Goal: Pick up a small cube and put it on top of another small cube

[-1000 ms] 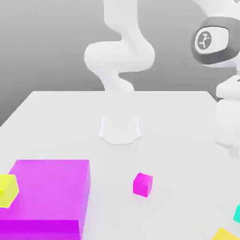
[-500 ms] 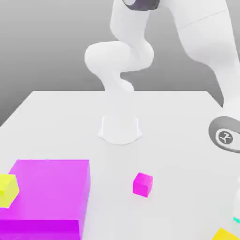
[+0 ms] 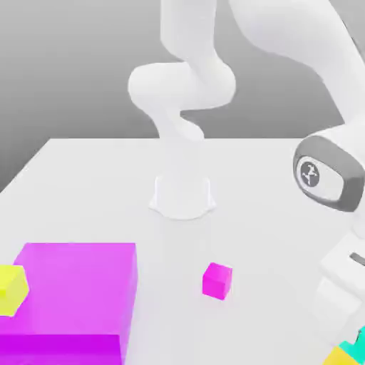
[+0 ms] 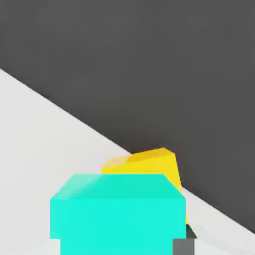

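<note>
The small teal cube [image 3: 352, 349] is held up at the exterior view's lower right corner, off the white table [image 3: 100, 185]. My gripper [image 3: 349, 339] reaches down onto it from the white hand [image 3: 333, 299] above. In the hand view the teal cube [image 4: 117, 211] looms close, with a dark fingertip [image 4: 183, 246] pressed against its side; the gripper is shut on it. The small magenta cube [image 3: 217, 280] rests alone on the table to the exterior view's left of the hand, well apart from the teal cube.
A big magenta block [image 3: 75, 299] fills the exterior view's lower left, with a yellow piece [image 3: 11, 289] at its left side. A yellow block [image 3: 333, 358] [image 4: 149, 162] lies right beside the teal cube. The arm's base [image 3: 182, 196] stands mid-table. The table edge runs close behind the cubes.
The arm swung over and lowered the hand onto the teal cube at the exterior view's lower right. The fingers went from wide open to shut on it.
</note>
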